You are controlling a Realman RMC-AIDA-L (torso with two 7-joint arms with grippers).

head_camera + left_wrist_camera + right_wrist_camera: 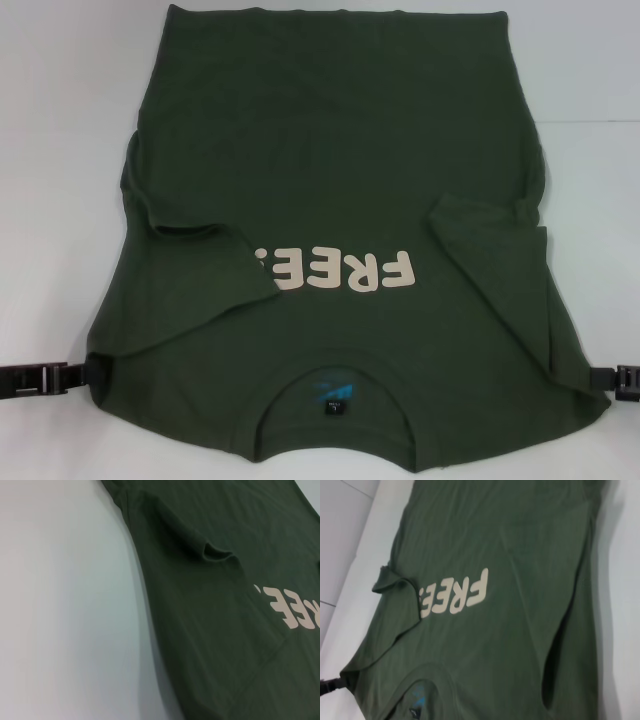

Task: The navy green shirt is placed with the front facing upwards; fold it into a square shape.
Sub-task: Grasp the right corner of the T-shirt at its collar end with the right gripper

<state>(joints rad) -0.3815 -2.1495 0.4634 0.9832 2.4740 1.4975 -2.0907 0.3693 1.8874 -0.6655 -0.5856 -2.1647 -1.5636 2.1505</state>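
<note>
Head view: dark olive-green cotton T-shirt lies front-up, both sleeves folded inward, cream "FREE" lettering; left gripper nearly closed on the shirt, right gripper's openness cannot be told.

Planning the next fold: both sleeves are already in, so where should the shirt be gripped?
Grip the navy green shirt at the two collar-end corners, one per side, coming in low from outside. The left end effector and right end effector already sit there, and the shirt lies flat, sleeves folded in.

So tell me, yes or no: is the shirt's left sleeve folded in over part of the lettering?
Yes: in the head view the left sleeve lies folded inward across the shirt, covering the end of the cream lettering.
</note>
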